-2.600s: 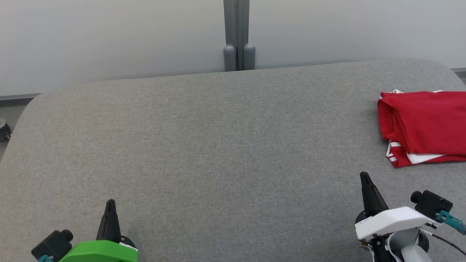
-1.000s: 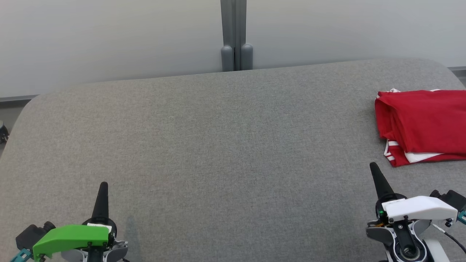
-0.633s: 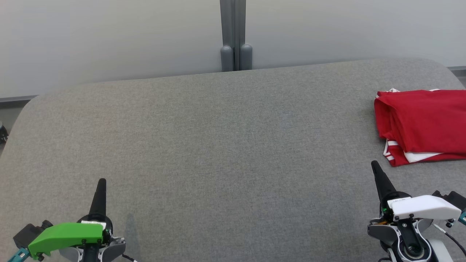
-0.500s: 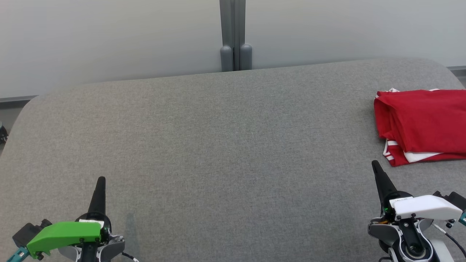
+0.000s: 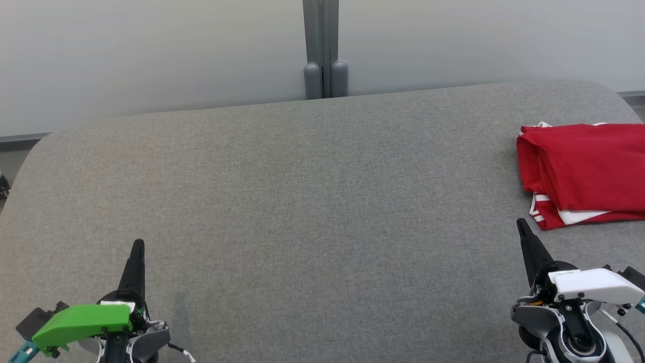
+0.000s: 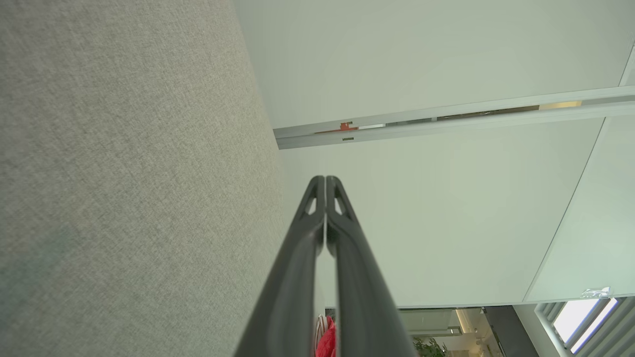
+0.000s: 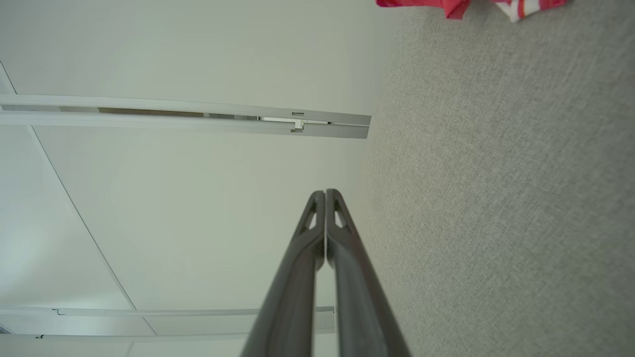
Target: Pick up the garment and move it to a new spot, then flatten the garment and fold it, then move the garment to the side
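Two tools, both idle: left tool (image 5: 137, 248) at the lower left of the head view, right tool (image 5: 522, 227) at the lower right. Each has its dark fingers pressed together to a single point with nothing between them. Both wrist views show the fingers meeting along their length, no cloth caught. Red garment with white stripes (image 5: 584, 171) lies at the right edge of the head view on the grey fabric-covered worktop (image 5: 302, 201), partly cut off by the frame. It is folded into a compact stack, with a white-striped hem peeking out at its lower left corner. Right tool's tip sits just below and left of that corner, near but apart. Judgement: fold and side placement look done, and the step in hand reads as parking the arms. To do it well, draw the right tool down and away from the stack rather than across it. Fingers should be together so no tip hooks the loose striped hem, and clear of the fabric surface so nothing drags the stack. Far side of the garment is out of frame, so cannot tell whether it overhangs the worktop edge.
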Controlling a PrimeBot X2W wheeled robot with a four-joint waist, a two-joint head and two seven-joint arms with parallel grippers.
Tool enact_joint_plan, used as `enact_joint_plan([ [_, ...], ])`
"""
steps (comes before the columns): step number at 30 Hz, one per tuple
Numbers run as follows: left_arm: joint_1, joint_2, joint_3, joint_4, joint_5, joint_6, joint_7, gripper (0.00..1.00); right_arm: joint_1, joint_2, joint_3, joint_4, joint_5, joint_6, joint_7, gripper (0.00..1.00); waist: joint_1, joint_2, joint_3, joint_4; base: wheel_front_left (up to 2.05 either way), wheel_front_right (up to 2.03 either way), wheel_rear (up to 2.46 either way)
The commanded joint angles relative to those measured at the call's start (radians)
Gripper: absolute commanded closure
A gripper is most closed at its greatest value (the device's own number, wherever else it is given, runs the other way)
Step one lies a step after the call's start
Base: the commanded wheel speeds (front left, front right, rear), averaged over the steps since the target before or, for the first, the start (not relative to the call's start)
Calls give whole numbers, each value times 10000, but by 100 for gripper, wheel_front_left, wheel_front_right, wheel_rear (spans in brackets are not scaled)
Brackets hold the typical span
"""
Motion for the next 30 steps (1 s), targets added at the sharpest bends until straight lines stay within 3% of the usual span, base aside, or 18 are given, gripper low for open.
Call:
enact_joint_plan([
  [1,-214,60,66,-34,-205,-56,47,100,-156,-42,-52,-78,210,5,85,100,0,0,0,-2,0,0,0],
  [16,-326,65,190,-16,-1094,-150,316,100,-168,-39,-185,-111,1211,4,348,100,0,0,-2,-30,0,0,0],
  [30,-304,65,183,-17,-1071,-144,322,100,-167,-26,-192,-109,1179,4,363,100,0,0,-2,-31,0,0,0],
])
